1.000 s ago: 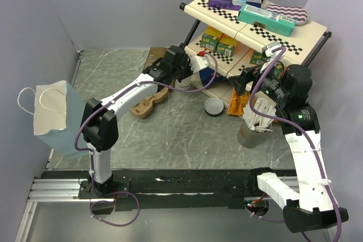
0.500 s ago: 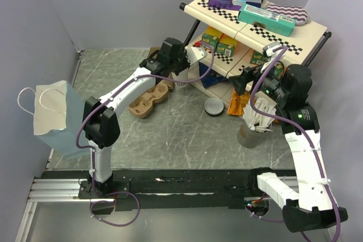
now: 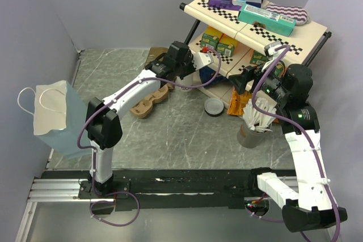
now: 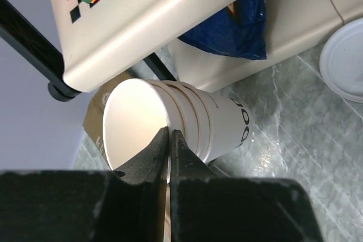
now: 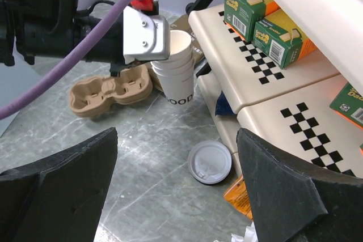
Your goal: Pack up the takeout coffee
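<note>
Pinching cup stack (image 4: 198, 120) by top rim, my left claw (image 4: 169, 137) clenched; right claw (image 5: 177, 134) spread empty; lower cups may drop.

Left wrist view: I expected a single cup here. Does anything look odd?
Yes. The left gripper has its jaws shut on the rim of a nested stack of cups: several rims show, not one. The lid lies apart on the table, unfitted.

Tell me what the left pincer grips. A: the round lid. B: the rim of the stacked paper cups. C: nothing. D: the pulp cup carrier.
B: the left pincer is shut on the rim of the stacked paper cups, a finger on each side.
</note>
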